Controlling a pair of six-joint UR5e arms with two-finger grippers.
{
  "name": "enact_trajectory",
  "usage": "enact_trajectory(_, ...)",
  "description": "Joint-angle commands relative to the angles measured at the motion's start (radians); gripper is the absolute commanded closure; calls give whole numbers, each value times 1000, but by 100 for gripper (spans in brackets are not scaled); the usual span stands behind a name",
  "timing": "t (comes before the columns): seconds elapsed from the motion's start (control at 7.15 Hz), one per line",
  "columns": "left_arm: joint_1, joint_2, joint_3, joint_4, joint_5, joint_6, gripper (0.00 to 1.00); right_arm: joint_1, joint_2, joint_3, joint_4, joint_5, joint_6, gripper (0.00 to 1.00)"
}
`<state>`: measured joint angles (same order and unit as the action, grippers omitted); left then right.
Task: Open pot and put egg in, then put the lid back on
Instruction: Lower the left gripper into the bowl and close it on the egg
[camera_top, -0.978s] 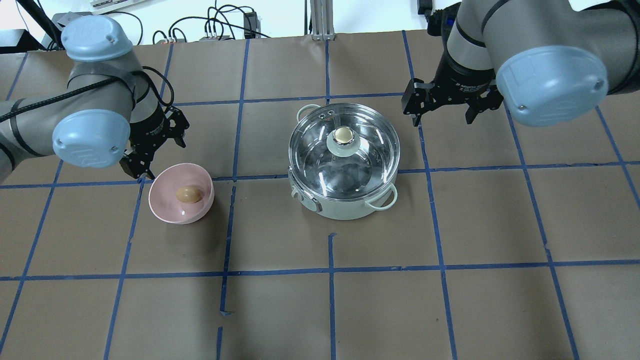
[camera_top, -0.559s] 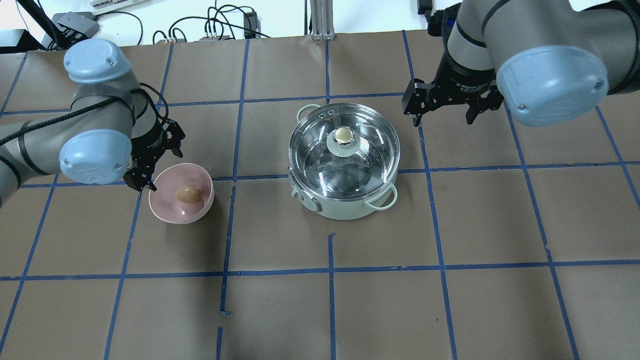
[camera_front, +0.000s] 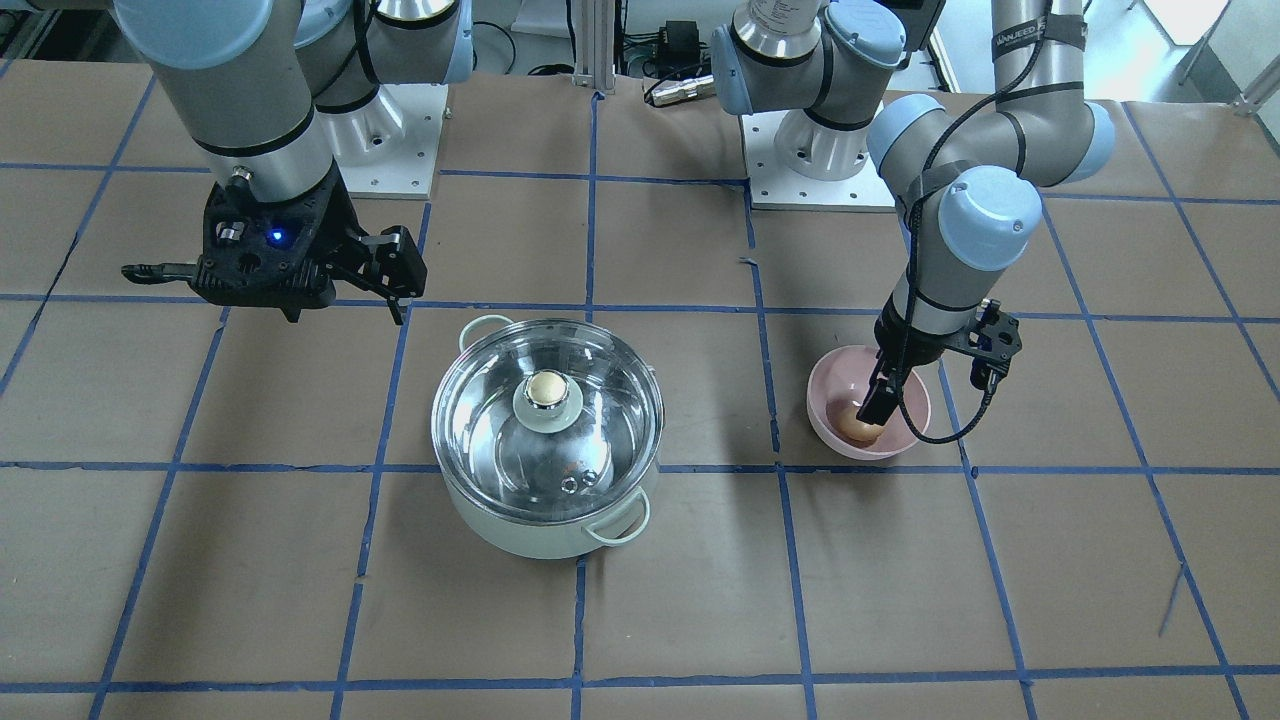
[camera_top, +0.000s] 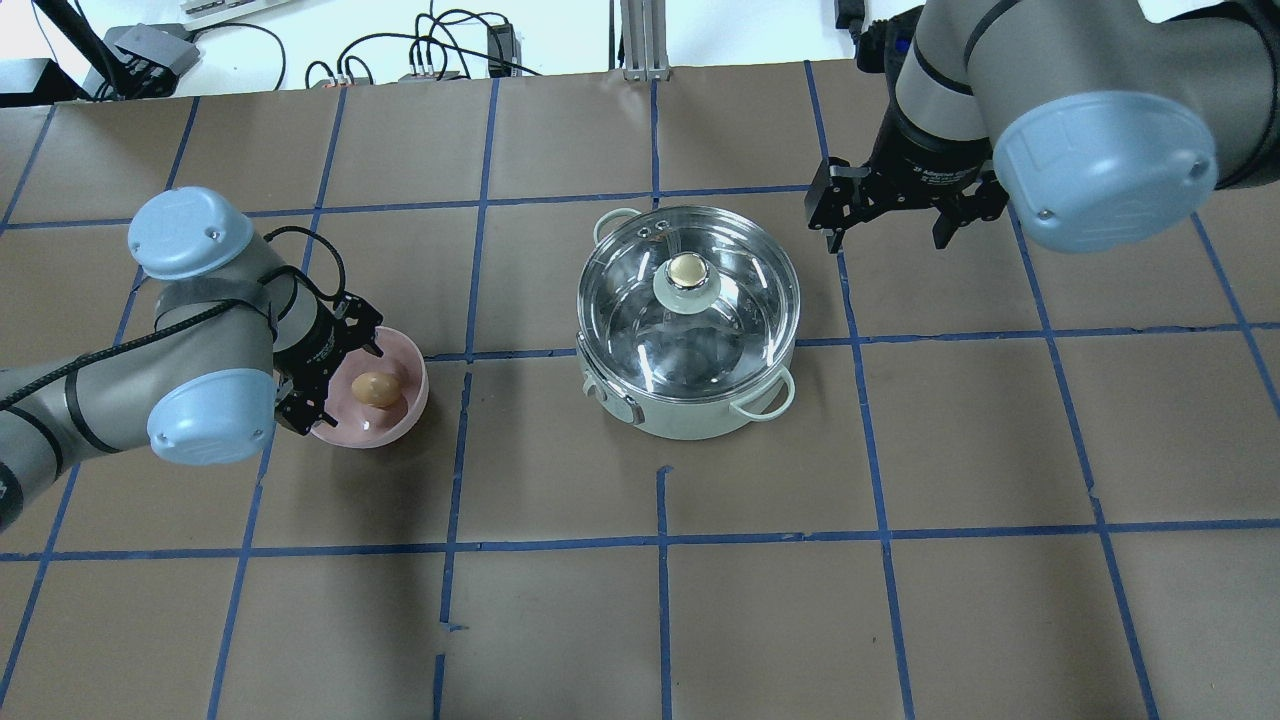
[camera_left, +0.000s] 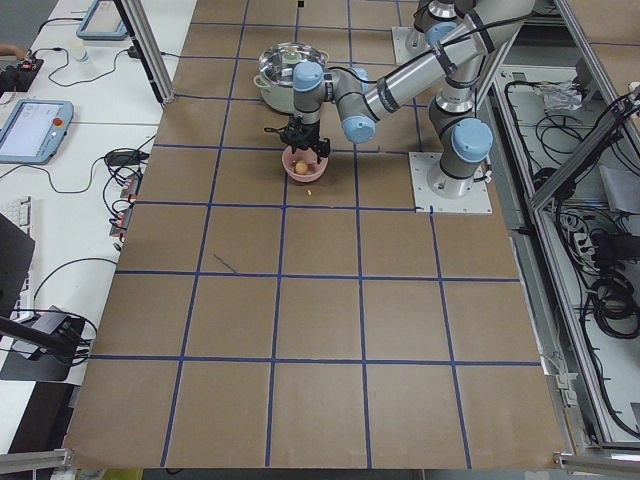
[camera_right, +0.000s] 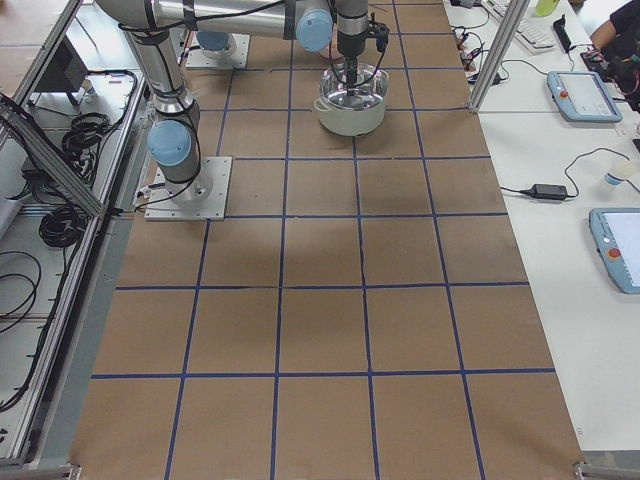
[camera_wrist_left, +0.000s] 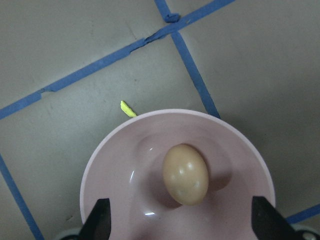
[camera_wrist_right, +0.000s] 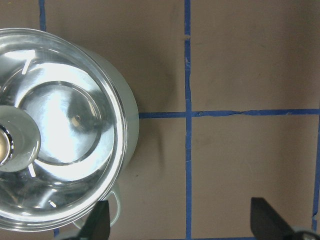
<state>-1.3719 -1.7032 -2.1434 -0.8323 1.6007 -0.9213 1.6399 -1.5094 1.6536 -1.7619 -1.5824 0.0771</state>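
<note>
Egg (camera_wrist_left: 185, 174), tan-brown oval, in round pink bowl (camera_wrist_left: 110, 170), left gripper (camera_wrist_left: 182, 222) spread wide above it, glass dome lid (camera_top: 690, 305) on mint-green pot (camera_top: 690, 425), right gripper (camera_top: 886, 238) splayed alongside.

**Brown-papered desk with a white bench along one side**

Brown paper covers the desk (camera_top: 660, 620), ruled into squares by blue tape (camera_top: 770, 538). Beyond its far edge, black cables (camera_top: 440, 45) trail over a white surface beside an aluminium post (camera_top: 640, 40). Along that edge stands a white bench (camera_right: 540, 150) carrying blue-framed screens (camera_right: 578, 95) and leads. The light is even.
</note>
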Motion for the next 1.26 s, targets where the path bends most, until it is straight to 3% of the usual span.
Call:
enact_trajectory(0.0,4,7,-32,35,-7,1,0,0,0,0,-1,-1,0,0)
enact_trajectory(0.28,7,4,-35,53,-51,-5,0,0,0,0,-1,-1,0,0)
enact_trajectory(1.12,3,4,-23,53,-39,-160,0,-2,0,2,5,-1,1,0)
